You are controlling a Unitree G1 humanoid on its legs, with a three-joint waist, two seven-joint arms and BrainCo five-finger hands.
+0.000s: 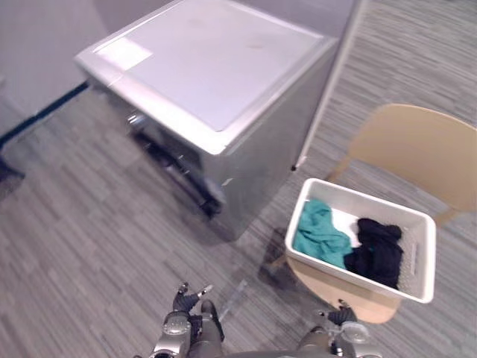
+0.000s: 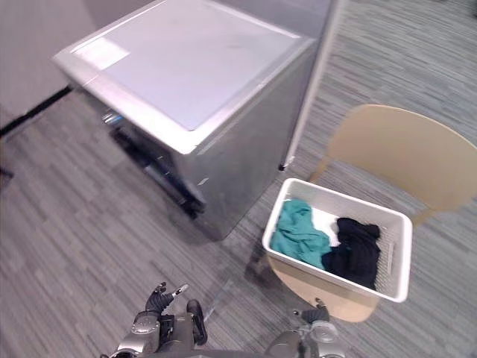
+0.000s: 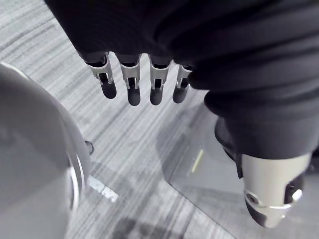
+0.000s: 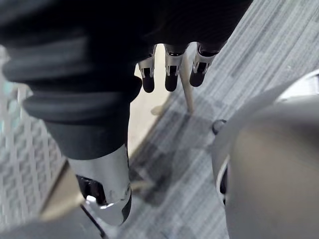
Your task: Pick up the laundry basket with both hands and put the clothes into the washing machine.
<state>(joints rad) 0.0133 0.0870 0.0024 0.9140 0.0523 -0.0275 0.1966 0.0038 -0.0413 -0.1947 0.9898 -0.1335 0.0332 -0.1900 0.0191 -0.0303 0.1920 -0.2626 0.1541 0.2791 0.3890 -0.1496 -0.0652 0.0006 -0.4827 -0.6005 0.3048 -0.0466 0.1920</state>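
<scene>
**basket untouched on the chair, both hands empty**

left eye view: the white plastic laundry basket [image 1: 419,257] sits on the seat of a tan wooden chair [image 1: 417,145], near the corner of the silver-grey washing machine [image 1: 216,67]. in it lie a teal garment [image 1: 320,235], a black garment [image 1: 378,250] and a bit of white cloth [image 1: 345,221]. the left hand [image 1: 186,304] and the right hand [image 1: 339,317] hang low, well apart from the basket, which stands off to the right of both. the risk i see is that a reach from here would meet the basket off-centre. one hand could catch the rim before the other, tipping the basket or sliding it off the seat and spilling the clothes.

right eye view: the machine's front is turned to the left, away from the chair, and is too dark to tell whether the door is open. if it is closed, two hands full of basket would leave none free to open it.

left wrist view: the left hand's fingers [image 3: 130,82] hang straight and loose with the thumb [image 3: 269,199] apart from them. they hold nothing and touch nothing. the grey striped floor [image 3: 139,144] lies beyond.

right wrist view: the right hand's fingers [image 4: 169,74] are likewise relaxed and its thumb [image 4: 107,191] is apart, with nothing held. the basket's mesh wall and the chair seat show close by, not touched.
</scene>
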